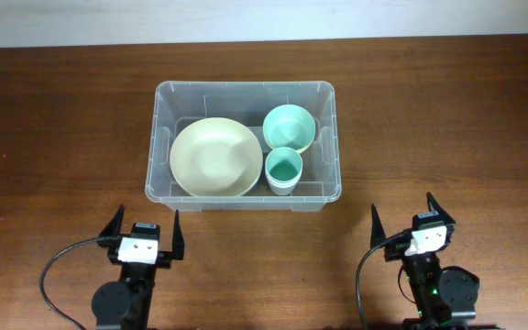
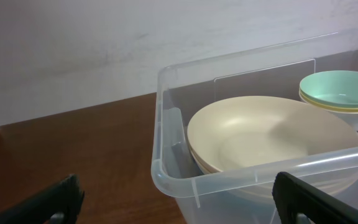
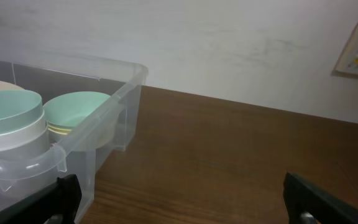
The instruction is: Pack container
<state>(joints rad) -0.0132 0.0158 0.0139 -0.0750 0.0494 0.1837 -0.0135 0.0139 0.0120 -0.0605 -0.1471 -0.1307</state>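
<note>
Found the container (image 1: 244,85) at mid-table (image 1: 62,119), beyond both grippers and touching neither. Saw inside it a cream plate (image 1: 214,158) on the left, a teal bowl (image 1: 289,127) at the far right, and a cup (image 1: 283,170) just in front of that bowl. Noted the left gripper (image 1: 148,213) spread wide and empty, near the container's near-left corner. Noted the right gripper (image 1: 402,203) likewise spread wide and empty, off the near-right corner.
</note>
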